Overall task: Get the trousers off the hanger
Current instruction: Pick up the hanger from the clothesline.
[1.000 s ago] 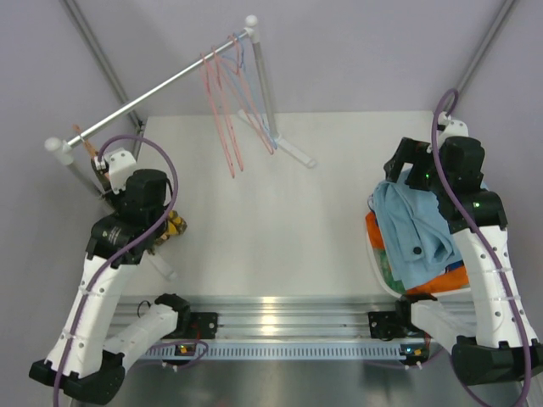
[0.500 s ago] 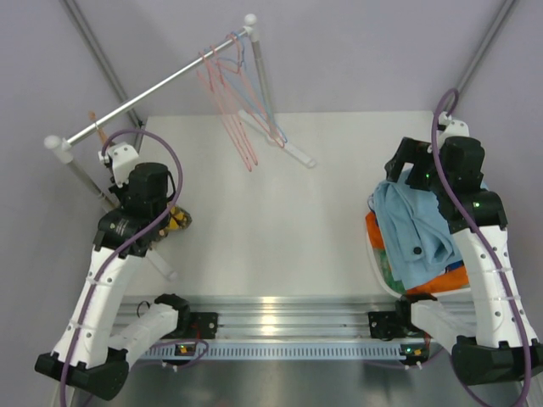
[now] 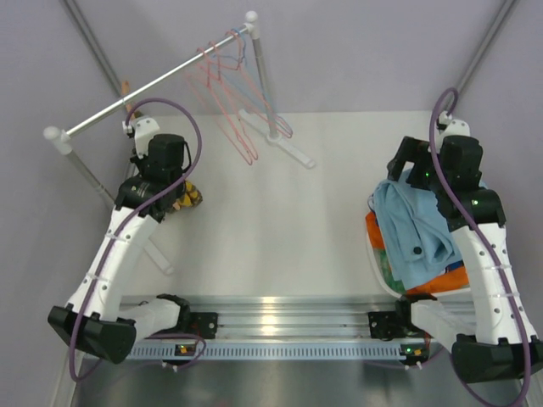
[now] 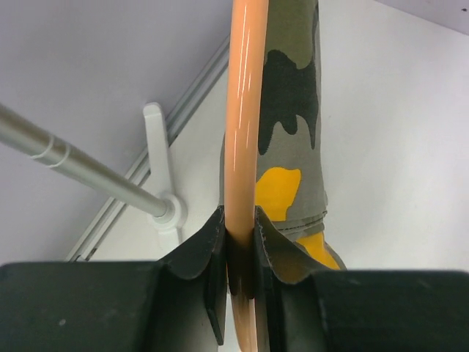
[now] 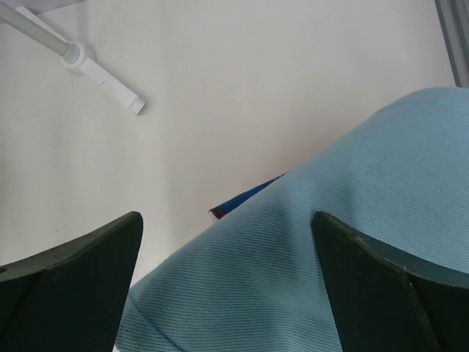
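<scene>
My left gripper [image 4: 240, 224] is shut on the orange hanger [image 4: 242, 125], whose bar runs straight out between the jaws. Olive camouflage trousers [image 4: 294, 95] with yellow patches hang on that hanger, beyond the fingertips. In the top view the same trousers [image 3: 186, 198] dangle under the left wrist [image 3: 166, 158], near the rack's left end. My right gripper [image 5: 226, 220] stands wide open just above the light blue trousers [image 5: 322, 249]. These lie on top of a pile [image 3: 414, 227] with orange trousers [image 3: 443, 280] underneath, at the table's right side.
A grey clothes rail [image 3: 161, 82] slants across the back left, its white foot [image 3: 290, 149] on the table. Several empty pink hangers [image 3: 227, 106] hang near its right end. The pile sits in a white basket [image 3: 373, 254]. A dark blue cloth edge [image 5: 245, 199] peeks out beneath.
My left arm has swung back and to the right with the hanger and camouflage trousers. Its jaws have closed tighter. The empty hangers are swaying. The right arm has not moved.
</scene>
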Robot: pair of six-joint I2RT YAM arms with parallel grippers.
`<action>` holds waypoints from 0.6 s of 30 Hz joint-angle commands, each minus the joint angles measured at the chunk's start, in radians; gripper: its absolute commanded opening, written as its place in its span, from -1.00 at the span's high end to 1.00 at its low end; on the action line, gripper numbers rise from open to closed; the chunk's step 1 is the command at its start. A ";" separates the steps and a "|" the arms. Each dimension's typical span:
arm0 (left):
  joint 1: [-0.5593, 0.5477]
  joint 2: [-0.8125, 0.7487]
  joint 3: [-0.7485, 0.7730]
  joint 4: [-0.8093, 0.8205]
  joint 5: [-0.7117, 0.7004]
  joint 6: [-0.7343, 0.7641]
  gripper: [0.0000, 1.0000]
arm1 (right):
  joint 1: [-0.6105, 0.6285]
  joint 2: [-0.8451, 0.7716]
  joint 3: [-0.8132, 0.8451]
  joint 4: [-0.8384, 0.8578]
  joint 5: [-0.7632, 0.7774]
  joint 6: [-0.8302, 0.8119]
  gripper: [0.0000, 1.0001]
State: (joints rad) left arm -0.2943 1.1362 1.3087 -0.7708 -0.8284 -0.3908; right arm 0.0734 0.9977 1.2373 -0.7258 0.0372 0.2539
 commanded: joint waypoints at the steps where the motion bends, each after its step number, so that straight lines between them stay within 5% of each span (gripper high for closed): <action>1: 0.003 0.042 0.052 0.125 0.064 -0.003 0.87 | -0.015 -0.001 0.004 0.034 0.038 -0.015 -1.00; 10: 0.003 0.128 0.100 0.163 0.008 -0.060 0.86 | -0.015 -0.016 0.010 0.045 0.085 -0.022 -1.00; 18: 0.003 0.083 -0.017 0.445 0.078 0.124 0.29 | -0.017 -0.044 -0.029 0.106 0.043 -0.024 -1.00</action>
State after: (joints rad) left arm -0.2951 1.2606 1.3216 -0.5369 -0.7719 -0.3553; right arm 0.0734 0.9737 1.2163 -0.6987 0.1009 0.2428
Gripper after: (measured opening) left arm 0.336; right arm 0.996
